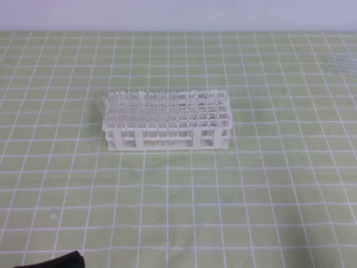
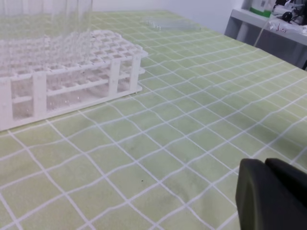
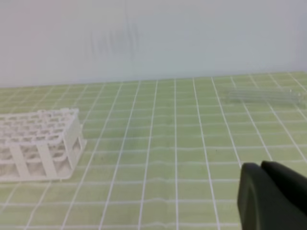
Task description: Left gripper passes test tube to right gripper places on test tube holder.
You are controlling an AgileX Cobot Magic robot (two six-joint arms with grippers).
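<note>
Standing mid-cloth, white test tube holder [image 1: 166,120], untouched

White rectangular lattice rack [image 1: 166,121]: plastic, smooth, slightly glossy. Clear glass tubes lying flat [image 3: 263,95]: transparent, faint sheen. Green white-gridded table cover [image 1: 268,184]: cloth-like, matt, slightly wrinkled. Black gripper finger [image 2: 271,196]: matt, smooth plastic.

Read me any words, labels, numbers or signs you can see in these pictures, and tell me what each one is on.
None can be read.
The test tube holder is plain white, with no marking visible.
The checked green tablecloth bears only white grid lines.
Items on the grey shelf in the left wrist view are too small and blurred to read.
</note>
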